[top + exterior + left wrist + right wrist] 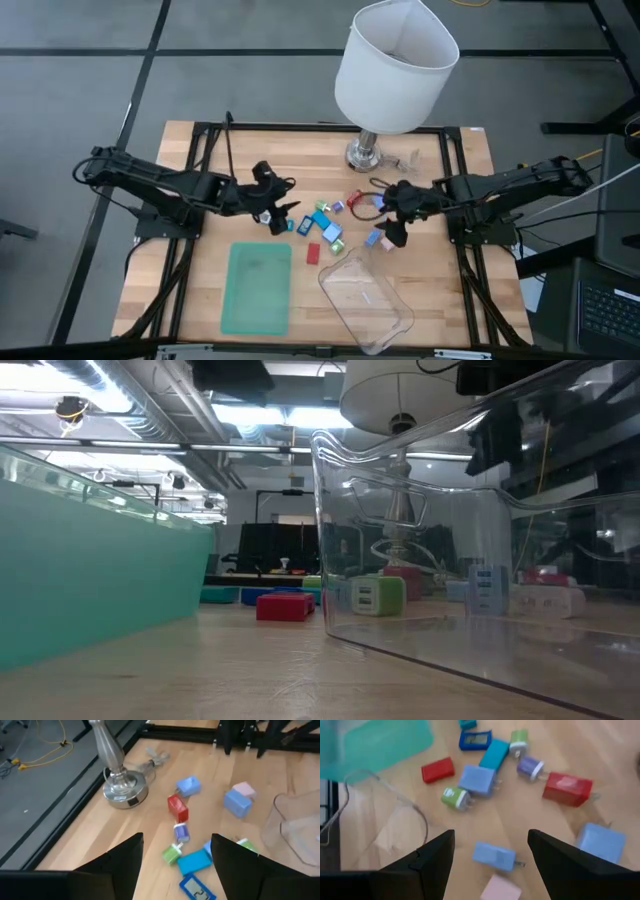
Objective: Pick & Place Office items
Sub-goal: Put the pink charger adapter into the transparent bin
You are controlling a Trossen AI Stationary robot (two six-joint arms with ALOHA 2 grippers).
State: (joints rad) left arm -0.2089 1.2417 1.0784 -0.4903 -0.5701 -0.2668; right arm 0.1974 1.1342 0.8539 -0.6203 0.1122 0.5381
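Scene inspected on a light wooden table top [200, 215] framed by dark rails.

Left gripper [283, 215]: positioned over the table just left of the scatter of small pieces, above the far end of the flat green rectangular tray [256, 288]. Fingers [120, 865] apart in the left wrist view, nothing between them.

Right gripper [392, 222]: positioned at the right edge of the same scatter, beyond the far rim of the clear plastic tub [366, 299]. Fingers [432, 860] spread wide in the right wrist view, nothing clamped (a light blue block [494, 855] lying on the wood below the gap).

Office items: all on the bare wood between the two grippers, none seen in the tray or tub. Noted among them: a red rectangular block with prongs [568, 788], a flat red piece [313, 253], a teal flat bar [494, 754], a dark blue framed piece [475, 739], a pale blue cube-like block [601, 843], a pink piece [500, 889], two green-and-white plugs [454, 797], a lilac plug [530, 767].

Also present: white-shaded table lamp with a silver base [365, 153] at the far edge.
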